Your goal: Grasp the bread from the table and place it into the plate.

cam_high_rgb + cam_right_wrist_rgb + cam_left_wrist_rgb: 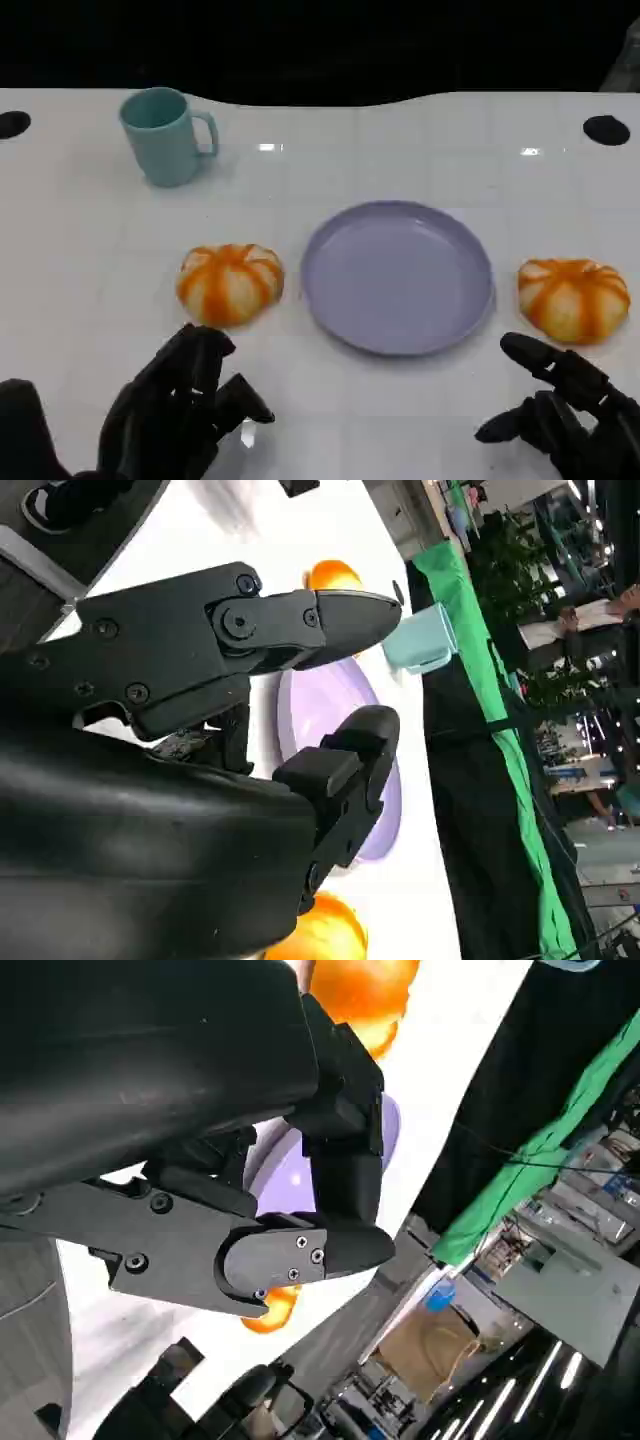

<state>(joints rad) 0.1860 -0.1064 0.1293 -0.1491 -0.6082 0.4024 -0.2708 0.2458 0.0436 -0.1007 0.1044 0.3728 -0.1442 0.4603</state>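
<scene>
**Two buns, one plate, both hands empty**

Two orange-striped bread buns lie on the white worktop (90, 250), one on each side of a single lilac plate (397, 276). The left bun (230, 284) sits just beside the plate's left rim; the right bun (573, 297) lies just off its right rim. The robot's left hand (175, 410) hovers at the near edge, just short of the left bun, fingers nearly closed and holding nothing. The right hand (565, 415) waits near the right bun, fingers apart and empty. One teal mug (165, 136) stands upright at the far left, well apart from the rest. No label or writing can be read on any item
</scene>
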